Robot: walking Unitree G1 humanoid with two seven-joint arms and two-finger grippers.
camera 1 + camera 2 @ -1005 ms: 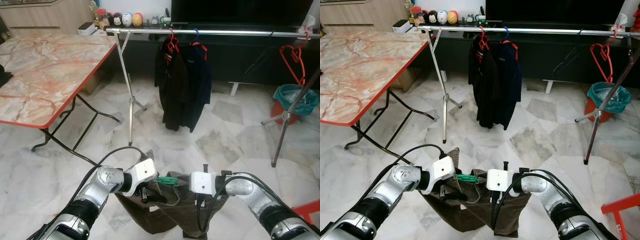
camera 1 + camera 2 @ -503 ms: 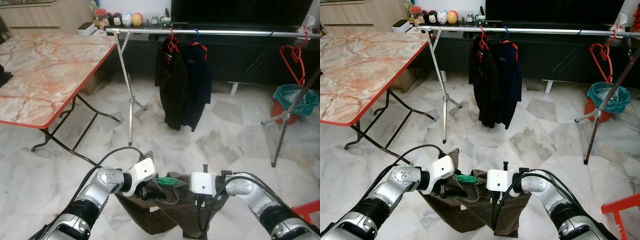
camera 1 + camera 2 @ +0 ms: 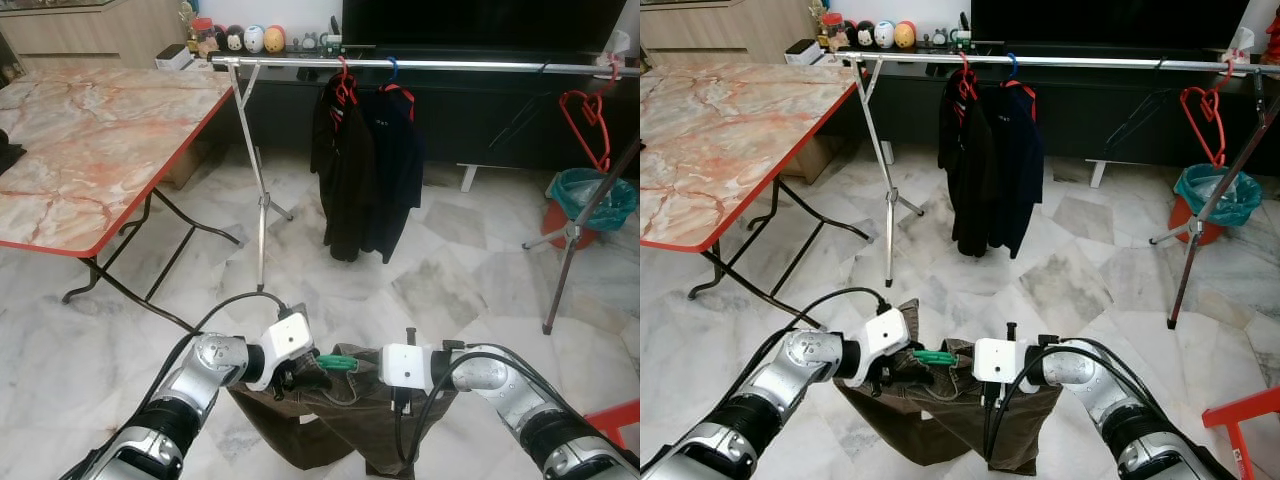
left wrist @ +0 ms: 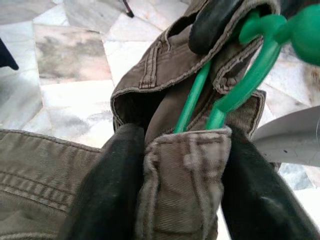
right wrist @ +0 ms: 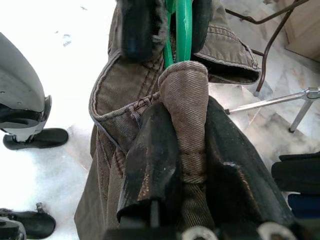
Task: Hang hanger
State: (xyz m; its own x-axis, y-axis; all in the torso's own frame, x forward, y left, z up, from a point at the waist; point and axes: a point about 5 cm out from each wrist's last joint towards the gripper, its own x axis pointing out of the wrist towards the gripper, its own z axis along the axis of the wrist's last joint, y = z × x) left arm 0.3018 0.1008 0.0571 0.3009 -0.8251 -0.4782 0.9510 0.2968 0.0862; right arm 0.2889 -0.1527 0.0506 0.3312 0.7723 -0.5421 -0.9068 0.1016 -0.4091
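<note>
Low in front of the body, above the marble floor (image 3: pixel 90 340): brown trousers (image 3: pixel 340 420) on a green hanger (image 3: pixel 338 362), held up between both arms. Waistband stretched between the claws, legs drooping down. Only a short green piece of hanger visible between the two claws, rest tucked inside the fabric.

Left claw (image 4: pixel 182 175) clamped narrow on a fold of waistband, with two green hanger stems coming out just above the pinched cloth. Left arm bent, forearm reaching inward toward the middle, white wrist block beside the hanger.

Right claw (image 5: pixel 182 150) also closed narrow on a rolled fold of waistband, green hanger bar just beyond the fingertips. Right arm bent the same way, wrist turned inward, facing the left one.

Farther away: counter (image 3: pixel 90 150) with red edge at left, metal rail (image 3: pixel 450 66) across the back with two dark garments (image 3: pixel 365 170) hanging, a red hanger (image 3: pixel 590 120) at the right end.
</note>
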